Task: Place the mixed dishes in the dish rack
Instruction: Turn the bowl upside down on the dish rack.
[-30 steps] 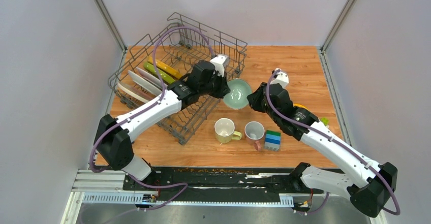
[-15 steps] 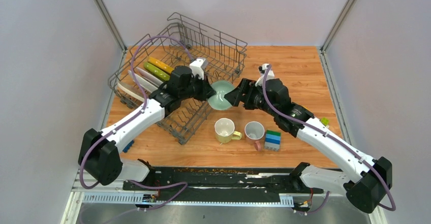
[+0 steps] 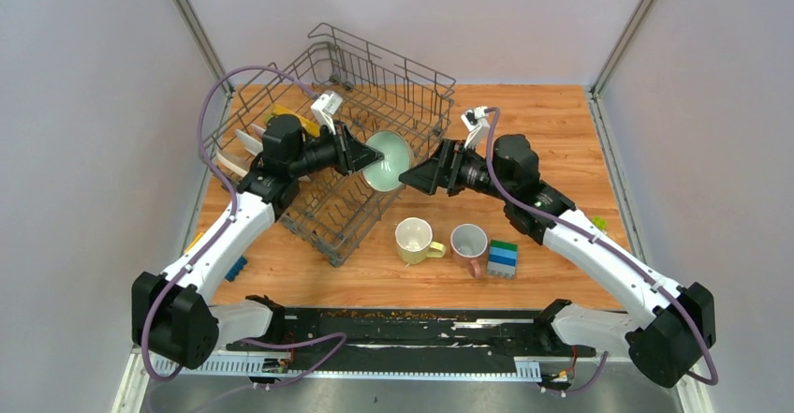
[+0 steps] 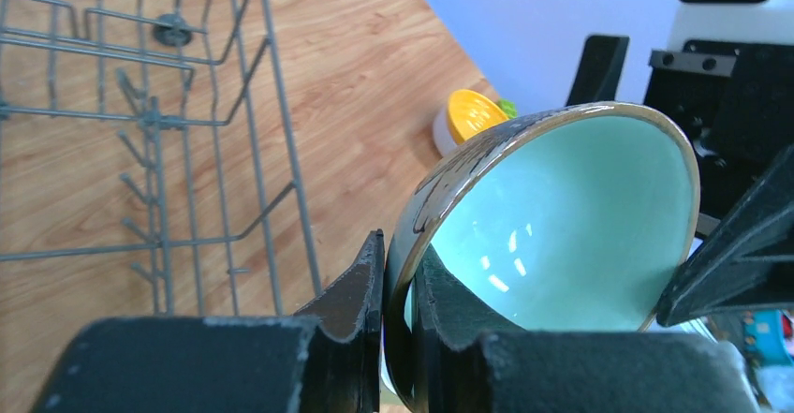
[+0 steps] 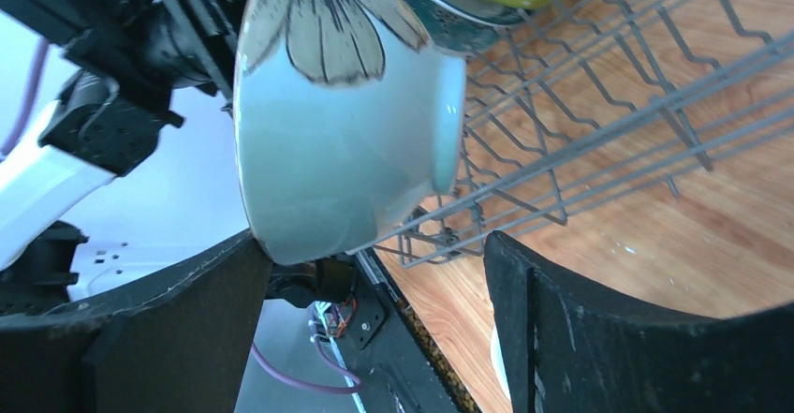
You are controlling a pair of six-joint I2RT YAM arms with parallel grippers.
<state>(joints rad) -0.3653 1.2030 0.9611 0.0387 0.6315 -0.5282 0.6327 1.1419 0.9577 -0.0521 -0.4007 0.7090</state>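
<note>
A pale green bowl (image 3: pixel 389 162) hangs tipped on its side over the near right edge of the dish rack (image 3: pixel 393 81). My left gripper (image 3: pixel 368 157) is shut on its rim, one finger inside and one outside, as the left wrist view shows on the bowl (image 4: pixel 562 216). My right gripper (image 3: pixel 419 177) stands open just right of the bowl, its fingers apart on either side of the bowl's (image 5: pixel 342 123) rim without gripping it. Plates (image 3: pixel 251 143) stand in the rack's left end. A pale yellow mug (image 3: pixel 412 238) and a white pink-handled mug (image 3: pixel 468 242) sit on the table.
Stacked green-blue toy blocks (image 3: pixel 503 258) stand right of the mugs. A yellow-orange bowl (image 4: pixel 473 113) sits on the wooden table behind the right arm. Grey walls close in both sides. The rack's wire side (image 5: pixel 609 85) runs right under the bowl.
My right gripper has let go of the bowl and opened wide. The left arm has carried the bowl left, toward the rack, and the right gripper followed.
</note>
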